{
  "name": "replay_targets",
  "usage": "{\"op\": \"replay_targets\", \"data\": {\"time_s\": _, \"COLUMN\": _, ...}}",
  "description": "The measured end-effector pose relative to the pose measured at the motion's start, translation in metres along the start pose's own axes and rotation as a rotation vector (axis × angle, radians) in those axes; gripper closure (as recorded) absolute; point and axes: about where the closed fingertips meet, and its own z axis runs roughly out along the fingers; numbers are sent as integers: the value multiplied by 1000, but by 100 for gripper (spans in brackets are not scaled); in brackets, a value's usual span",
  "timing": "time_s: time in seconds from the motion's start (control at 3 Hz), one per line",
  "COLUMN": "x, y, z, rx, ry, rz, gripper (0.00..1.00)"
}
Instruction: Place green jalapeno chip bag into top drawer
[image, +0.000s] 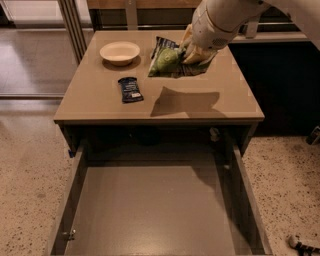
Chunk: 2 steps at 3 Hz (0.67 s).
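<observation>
The green jalapeno chip bag hangs in the air above the back middle of the table, casting a shadow on the tabletop. My gripper is shut on the bag's right end and holds it clear of the table. The top drawer is pulled fully open below the table's front edge, and its flat grey-brown bottom is bare.
A dark navy chip bag lies on the table behind the held bag. A cream bowl stands at the back left. A small dark blue bar packet lies left of centre. Speckled floor surrounds the drawer.
</observation>
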Motion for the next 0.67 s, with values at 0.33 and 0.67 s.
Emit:
{"op": "replay_targets", "data": {"time_s": 0.33, "x": -10, "y": 36, "z": -5, "rx": -21, "ry": -20, "rz": 2, "gripper": 100}}
{"op": "replay_targets", "data": {"time_s": 0.67, "x": -16, "y": 68, "z": -7, "rx": -43, "ry": -40, "rz": 9, "gripper": 100}}
